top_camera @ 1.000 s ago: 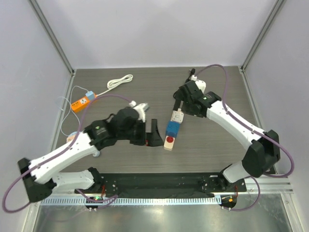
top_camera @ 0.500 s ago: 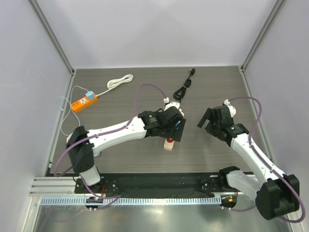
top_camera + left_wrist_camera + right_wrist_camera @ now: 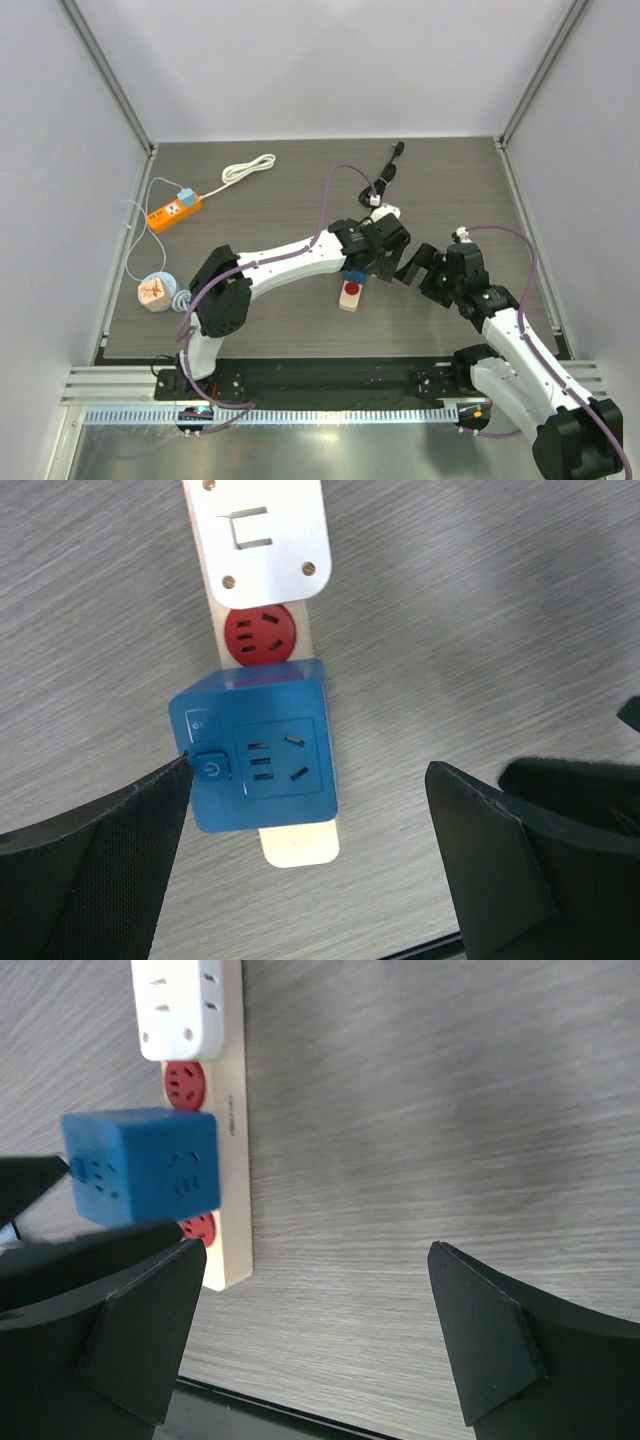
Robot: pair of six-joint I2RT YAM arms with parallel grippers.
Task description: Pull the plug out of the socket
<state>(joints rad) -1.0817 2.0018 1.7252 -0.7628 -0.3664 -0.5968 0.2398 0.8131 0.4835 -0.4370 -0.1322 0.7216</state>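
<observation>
Since the frame half a second earlier, the left arm has reached further right across the table, and the right gripper has moved in closer to the strip. The blue cube-shaped plastic plug (image 3: 262, 758) is seated on the beige flat socket strip (image 3: 300, 845), covering its middle section, near the centre of the dark wood-grain table (image 3: 450, 180). One red round socket (image 3: 259, 635) is exposed directly beside the plug, and a white rounded plastic adapter (image 3: 258, 540) occupies the strip beyond that socket. The left gripper (image 3: 308, 780) hangs over the plug with its jaws spread wide, so the plug lies between the two black fingers. The tip of one finger (image 3: 100, 860) is at the plug's side face next to the power button; contact cannot be confirmed. The other finger is well apart from the plug. The right gripper (image 3: 316, 1250) is just to the right of the strip, its jaws spread and holding nothing, with bare table between its fingers. Farther out, a black coiled cable (image 3: 385, 175) lies toward the back edge. An orange power strip (image 3: 175, 210) with a white coiled cord (image 3: 248, 168) lies at the back left. A small round pale-blue device (image 3: 153, 291) lies at the left edge.
</observation>
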